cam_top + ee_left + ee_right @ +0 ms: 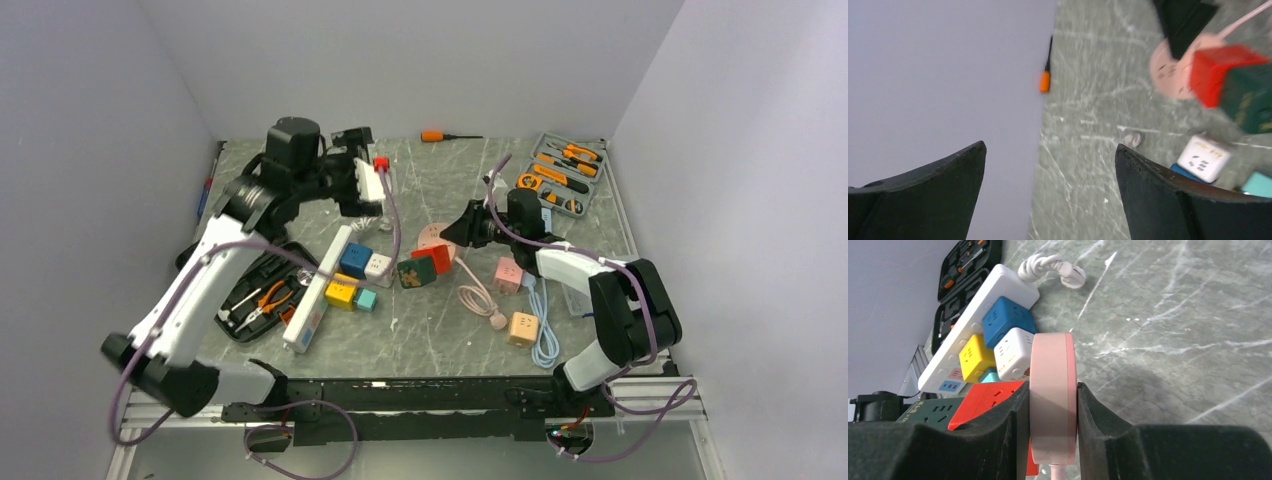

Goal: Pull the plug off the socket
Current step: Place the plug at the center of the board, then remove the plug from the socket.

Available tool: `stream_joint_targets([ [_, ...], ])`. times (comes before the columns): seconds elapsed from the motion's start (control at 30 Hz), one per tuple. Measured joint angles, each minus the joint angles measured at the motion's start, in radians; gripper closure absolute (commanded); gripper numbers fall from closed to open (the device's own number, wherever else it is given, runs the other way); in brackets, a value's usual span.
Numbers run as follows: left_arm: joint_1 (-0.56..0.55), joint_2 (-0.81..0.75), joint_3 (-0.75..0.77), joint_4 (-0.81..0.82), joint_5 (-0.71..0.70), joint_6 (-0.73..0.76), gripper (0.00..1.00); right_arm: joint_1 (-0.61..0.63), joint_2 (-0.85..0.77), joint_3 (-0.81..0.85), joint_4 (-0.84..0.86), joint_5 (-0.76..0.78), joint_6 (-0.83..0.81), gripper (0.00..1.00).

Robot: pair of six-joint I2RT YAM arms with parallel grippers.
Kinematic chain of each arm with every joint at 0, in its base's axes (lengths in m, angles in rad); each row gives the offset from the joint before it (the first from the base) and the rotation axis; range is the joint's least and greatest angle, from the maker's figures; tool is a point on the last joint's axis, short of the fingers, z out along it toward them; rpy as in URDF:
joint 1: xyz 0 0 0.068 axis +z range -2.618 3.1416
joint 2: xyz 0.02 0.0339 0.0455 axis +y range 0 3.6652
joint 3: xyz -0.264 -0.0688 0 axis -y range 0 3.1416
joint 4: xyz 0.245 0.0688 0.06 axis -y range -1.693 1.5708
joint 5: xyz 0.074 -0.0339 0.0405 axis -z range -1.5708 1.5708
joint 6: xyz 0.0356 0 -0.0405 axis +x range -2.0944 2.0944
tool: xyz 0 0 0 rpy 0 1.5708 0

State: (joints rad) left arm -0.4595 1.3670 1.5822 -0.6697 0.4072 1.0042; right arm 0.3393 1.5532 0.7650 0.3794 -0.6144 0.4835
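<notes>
Right gripper (1053, 386) clamps the pink round socket (1053, 357) near centre; left gripper (1050, 147), far left, gapes empty; the socket still has the red plug on it, so the pull isn't done yet

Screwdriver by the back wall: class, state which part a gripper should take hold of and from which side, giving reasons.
Probably the screwdriver's orange handle, from above: it lies flat along the back wall's foot, which blocks a rear approach, and the handle is thicker than the thin shaft.
</notes>
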Motion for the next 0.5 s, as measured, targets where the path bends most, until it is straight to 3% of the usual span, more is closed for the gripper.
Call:
stream_joint_targets([
  [0.17,-0.177,-0.164,-0.046,-0.057,-0.013,0.005,0.01,0.058,-0.039,0.027,-0.049,0.030,0.000,1.00],
  [0.33,-0.228,-0.176,-0.058,-0.121,-0.013,-0.031,0.00,0.132,-0.118,0.028,-0.115,0.106,-0.002,1.00],
  [0.5,-0.270,-0.197,-0.170,-0.122,-0.012,-0.082,0.01,0.227,-0.194,0.040,-0.210,0.253,-0.005,1.00],
])
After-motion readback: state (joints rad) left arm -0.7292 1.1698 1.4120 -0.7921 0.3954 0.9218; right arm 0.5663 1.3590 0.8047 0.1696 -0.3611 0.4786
